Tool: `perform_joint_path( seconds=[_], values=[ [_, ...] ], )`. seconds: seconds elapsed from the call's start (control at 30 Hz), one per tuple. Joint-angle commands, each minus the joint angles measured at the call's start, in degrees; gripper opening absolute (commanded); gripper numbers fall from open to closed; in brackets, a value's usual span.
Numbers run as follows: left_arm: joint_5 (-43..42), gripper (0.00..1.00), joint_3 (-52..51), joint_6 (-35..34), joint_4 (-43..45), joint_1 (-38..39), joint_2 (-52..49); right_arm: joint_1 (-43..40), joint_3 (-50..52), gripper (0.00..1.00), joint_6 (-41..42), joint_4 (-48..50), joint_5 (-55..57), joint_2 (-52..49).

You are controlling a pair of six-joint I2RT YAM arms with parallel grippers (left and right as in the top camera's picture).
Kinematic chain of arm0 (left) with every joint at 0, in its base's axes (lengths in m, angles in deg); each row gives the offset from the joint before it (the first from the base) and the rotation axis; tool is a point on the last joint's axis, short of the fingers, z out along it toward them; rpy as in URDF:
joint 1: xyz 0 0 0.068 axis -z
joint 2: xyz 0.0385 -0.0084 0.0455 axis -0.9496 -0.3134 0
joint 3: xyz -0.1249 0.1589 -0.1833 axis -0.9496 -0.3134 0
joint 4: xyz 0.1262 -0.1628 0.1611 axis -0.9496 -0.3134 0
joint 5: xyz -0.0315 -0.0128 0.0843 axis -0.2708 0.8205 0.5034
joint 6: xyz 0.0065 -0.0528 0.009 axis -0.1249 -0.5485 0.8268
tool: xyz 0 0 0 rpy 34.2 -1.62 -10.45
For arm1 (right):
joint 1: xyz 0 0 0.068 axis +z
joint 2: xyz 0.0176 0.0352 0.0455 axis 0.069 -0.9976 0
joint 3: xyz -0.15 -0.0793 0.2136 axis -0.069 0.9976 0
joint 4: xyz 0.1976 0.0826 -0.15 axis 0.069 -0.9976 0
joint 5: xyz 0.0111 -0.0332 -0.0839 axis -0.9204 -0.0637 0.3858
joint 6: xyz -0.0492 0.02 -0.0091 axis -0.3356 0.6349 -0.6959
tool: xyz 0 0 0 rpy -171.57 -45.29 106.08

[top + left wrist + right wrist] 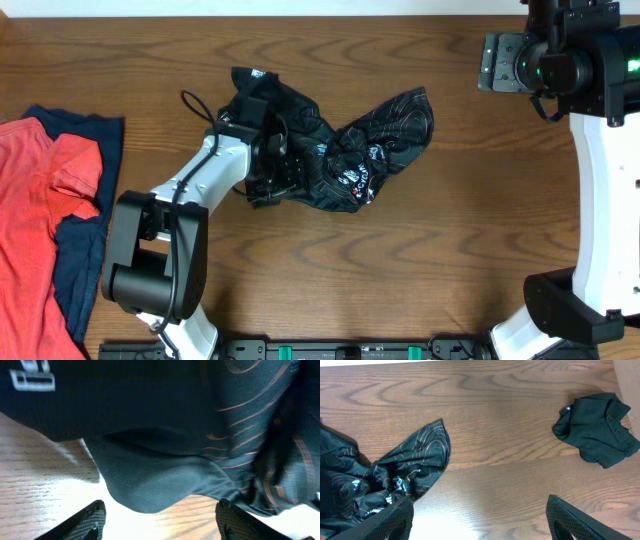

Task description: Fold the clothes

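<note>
Dark wood-grain table [420, 290] fills every view. Crumpled near its middle lies the black jersey [385, 135], thin, with fine wavy lines and small white marks; one lobe spreads out to the right, and the bunched left part sits under the left gripper [161, 515]. From the left wrist, a fold of the dark cloth sags down between the two fingers [92, 520], which stand wide apart and pinch nothing, with bare table beneath them. The left arm [190, 185] reaches from its base at the near edge, slanting far and right, its wrist bent down over the cloth.

At the table's left edge the red top [40, 200] lies flat over the navy top [85, 270], well apart from the jersey.

The right arm [600, 200] stands upright along the right edge, its wrist far back. The right gripper [480, 512] is spread wide above bare wood, holding nothing. Its camera also shows a small dark garment [595, 430] with buttons, crumpled well apart from the jersey.
</note>
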Motion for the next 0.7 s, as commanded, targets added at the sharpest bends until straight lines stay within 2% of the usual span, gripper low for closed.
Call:
perform_joint_path(
  seconds=[0.0,0.2,0.27,0.37,0.53,0.57,0.67],
  values=[
    [0.87,0.73,-0.87,-0.26,0.79,0.11,-0.87,0.26,-0.68,0.83,-0.76,-0.04,-0.26,0.57],
    [0.9,0.76,-0.96,-0.55,4.15,0.11,-1.03,0.26,-0.68,0.82,-0.76,-0.04,-1.53,0.57],
    [0.9,0.73,-0.96,-0.72,4.92,0.11,-1.03,0.26,-0.68,0.82,-0.76,-0.09,-1.55,0.57],
    [1.36,0.58,-0.96,-1.07,5.79,0.11,-1.36,0.26,-0.68,0.82,-0.76,-0.15,-1.6,0.57],
    [1.55,0.09,-1.01,-1.79,6.54,0.11,-3.58,0.26,-0.68,0.8,-0.76,-0.76,-1.7,0.57],
    [1.57,0.06,-1.01,-1.77,6.82,0.11,-4.02,0.26,-0.68,0.8,-0.76,-0.98,-1.7,0.57],
    [3.32,0.06,-0.96,-1.77,7.96,0.11,-4.31,0.24,-0.68,0.8,-0.76,-1.33,-1.7,0.57]
  ],
)
